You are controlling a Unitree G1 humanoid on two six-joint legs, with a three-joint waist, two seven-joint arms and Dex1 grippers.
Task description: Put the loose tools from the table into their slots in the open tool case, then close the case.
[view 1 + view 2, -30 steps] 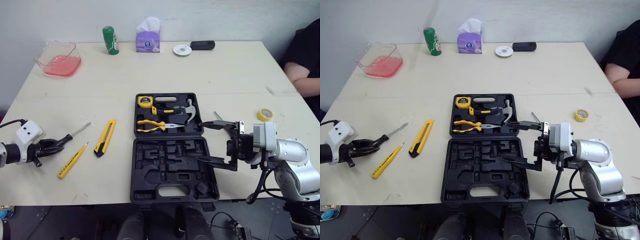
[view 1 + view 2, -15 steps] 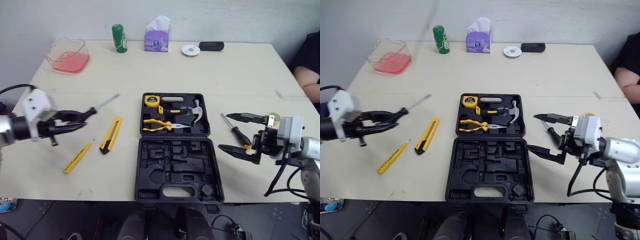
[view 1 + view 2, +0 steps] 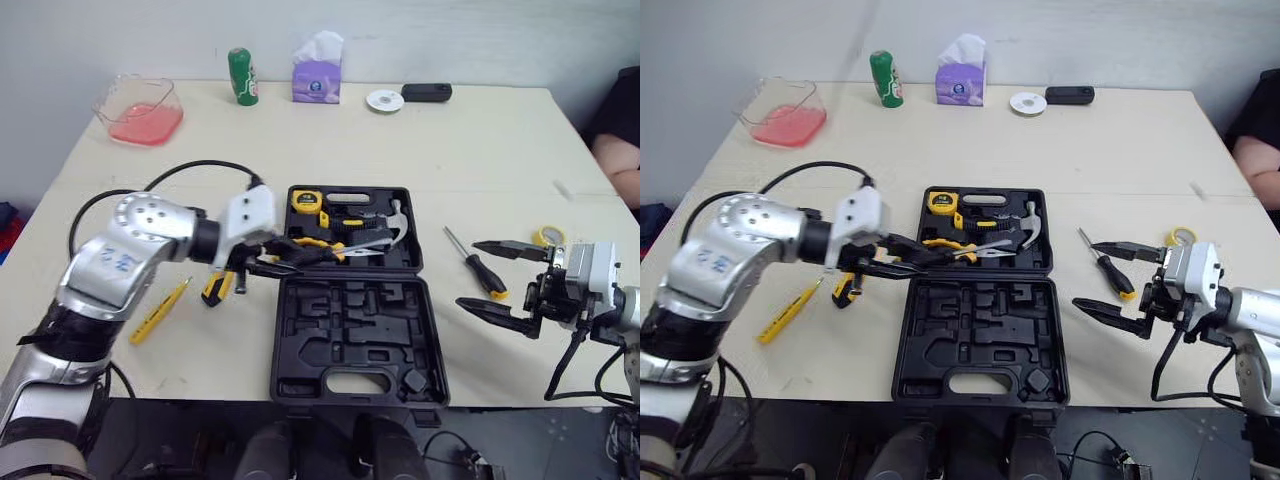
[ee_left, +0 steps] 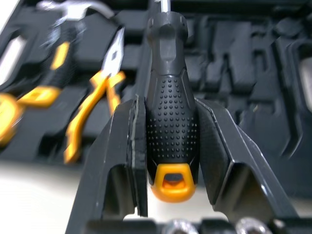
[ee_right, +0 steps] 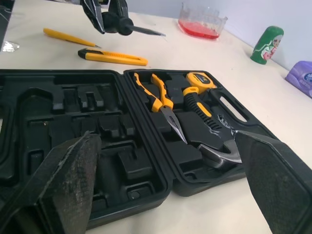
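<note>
Left pincer [image 4: 170, 105] grips screwdriver [image 4: 171, 134] over case [image 3: 350, 325]; right pincer [image 3: 467, 272] wide, idle. Next, probably: seat it in matching slot.

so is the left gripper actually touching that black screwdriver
Touching. The left wrist view shows the left gripper with both fingers pressed flat against the screwdriver handle, no gap either side.

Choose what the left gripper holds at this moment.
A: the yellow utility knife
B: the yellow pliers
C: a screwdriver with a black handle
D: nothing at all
C: in the left wrist view the left gripper has its fingers closed on the dotted black handle of the screwdriver, above the open tool case.
</note>
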